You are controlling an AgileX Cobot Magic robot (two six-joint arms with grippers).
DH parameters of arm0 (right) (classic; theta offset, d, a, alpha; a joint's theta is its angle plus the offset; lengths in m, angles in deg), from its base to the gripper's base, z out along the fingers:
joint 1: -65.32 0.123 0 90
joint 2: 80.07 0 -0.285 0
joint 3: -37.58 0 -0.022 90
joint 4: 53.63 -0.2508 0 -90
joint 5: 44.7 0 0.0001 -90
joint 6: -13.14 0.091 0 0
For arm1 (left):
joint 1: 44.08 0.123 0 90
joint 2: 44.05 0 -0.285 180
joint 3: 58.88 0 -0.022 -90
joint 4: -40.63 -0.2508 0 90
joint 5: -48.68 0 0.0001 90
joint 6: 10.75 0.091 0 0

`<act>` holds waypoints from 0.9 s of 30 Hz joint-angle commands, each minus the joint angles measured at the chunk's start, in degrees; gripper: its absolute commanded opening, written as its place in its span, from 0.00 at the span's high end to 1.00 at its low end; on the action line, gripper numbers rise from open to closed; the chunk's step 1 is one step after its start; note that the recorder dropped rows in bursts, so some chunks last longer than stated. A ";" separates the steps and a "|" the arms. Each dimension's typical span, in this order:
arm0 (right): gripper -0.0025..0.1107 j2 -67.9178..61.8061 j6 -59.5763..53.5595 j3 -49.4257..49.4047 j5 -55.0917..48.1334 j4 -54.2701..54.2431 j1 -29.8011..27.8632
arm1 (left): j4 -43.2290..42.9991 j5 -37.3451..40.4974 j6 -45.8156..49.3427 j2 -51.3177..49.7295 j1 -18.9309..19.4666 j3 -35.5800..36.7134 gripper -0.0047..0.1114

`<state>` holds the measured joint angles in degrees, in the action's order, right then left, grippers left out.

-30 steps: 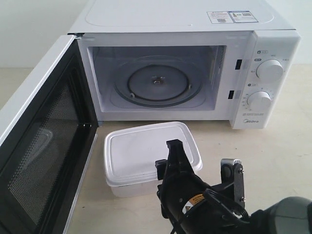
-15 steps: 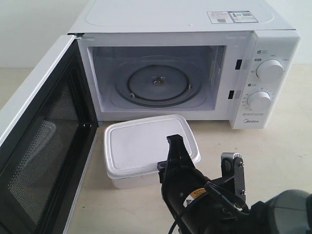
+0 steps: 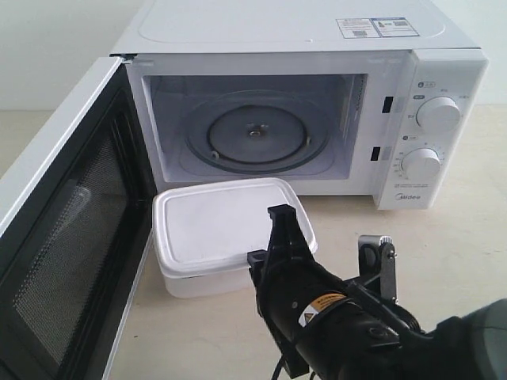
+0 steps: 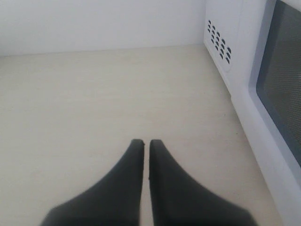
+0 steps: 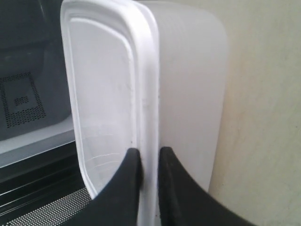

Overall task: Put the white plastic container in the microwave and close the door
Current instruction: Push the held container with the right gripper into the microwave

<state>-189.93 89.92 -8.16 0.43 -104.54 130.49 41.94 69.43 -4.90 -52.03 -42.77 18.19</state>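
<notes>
Exterior view: microwave (image 3: 301, 47) stands at the back of the cream table (image 3: 467, 253) with its door (image 3: 71, 229) swung wide open to the left, black inner face and mesh window showing. The glass turntable (image 3: 253, 134) lies bare in the lit cavity. On the right panel sit two round knobs (image 3: 437, 113). Under the lower one the grey logo (image 3: 408, 203) reads "Midea"; the small print around the knobs is too fine to read. Two stickers (image 3: 374, 28) lie on the top, one of them blue, and their text is illegible. The white plastic container (image 3: 214, 229) is outside the oven, just in front of the cavity opening and near the door's lower edge, lid on. The right gripper (image 3: 280, 223) reaches in from below and clamps the container's near right rim, one black finger lying over the lid (image 3: 214, 218). A yellow label (image 3: 321, 304) on the gripper body cannot be read.

Left wrist view: left gripper (image 4: 145, 143) hangs over bare table, its two black fingers drawn together with only a thin slit between them and nothing held. Beside it are the microwave's side wall with a patch of vent holes (image 4: 218, 40) and the door's white frame with the dark window.

Right wrist view: both fingertips pinch the lid's rim, one on the lid side, one on the box wall. Dark perforated mesh shows behind the container.
</notes>
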 commanded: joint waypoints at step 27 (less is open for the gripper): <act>0.98 4.27 0.39 -4.97 10.30 -0.92 3.28 | 0.40 -0.08 0.17 0.19 -0.33 0.15 0.92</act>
<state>-186.41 90.25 -12.81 8.34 -106.01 134.36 41.94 69.43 -4.90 -52.03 -42.77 18.19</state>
